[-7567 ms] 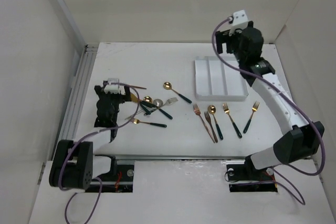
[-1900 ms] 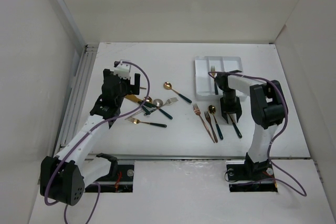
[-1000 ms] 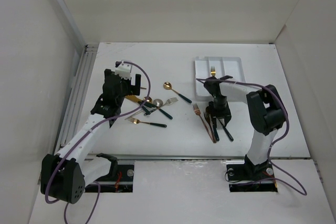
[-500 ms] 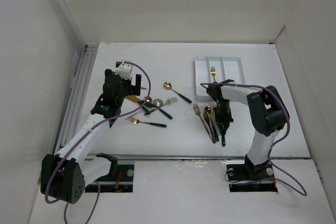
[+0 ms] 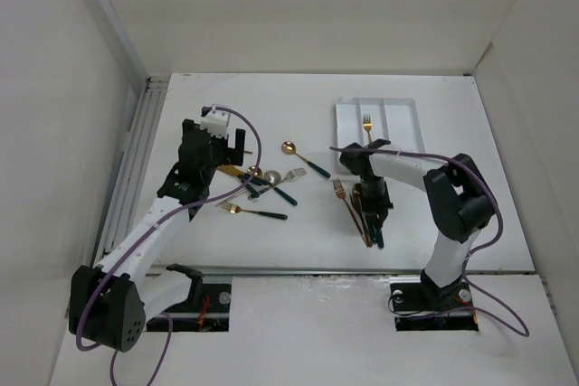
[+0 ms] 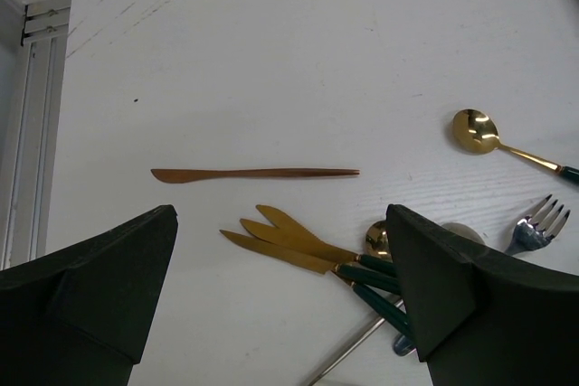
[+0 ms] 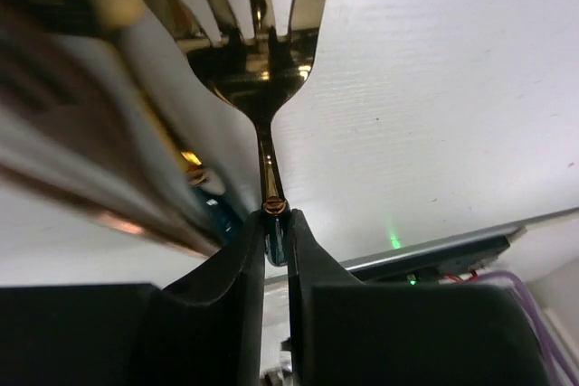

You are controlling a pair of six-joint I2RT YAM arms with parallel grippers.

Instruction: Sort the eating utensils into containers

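Note:
My right gripper [image 5: 373, 205] is low over the table, just in front of the white tray [image 5: 403, 113]. It is shut on the dark green handle of a gold fork [image 7: 262, 33], gripped just below the neck by my right gripper [image 7: 276, 228]. Other utensils blur past its left side. One gold fork [image 5: 367, 123] lies in the tray. My left gripper [image 5: 224, 145] hangs open above a utensil pile [image 5: 262, 183]. In the left wrist view, three gold knives [image 6: 289, 243] lie between its fingers [image 6: 99, 296].
A copper knife [image 6: 253, 173] lies alone beyond the pile, with a gold spoon [image 6: 478, 128] and a silver fork [image 6: 538, 221] to the right. A copper fork and a gold spoon [image 5: 355, 194] lie beside my right gripper. Walls enclose the table on three sides.
My right gripper has closed on the fork's handle and swung it left, against the neighbouring utensils. The left arm has stayed still and open.

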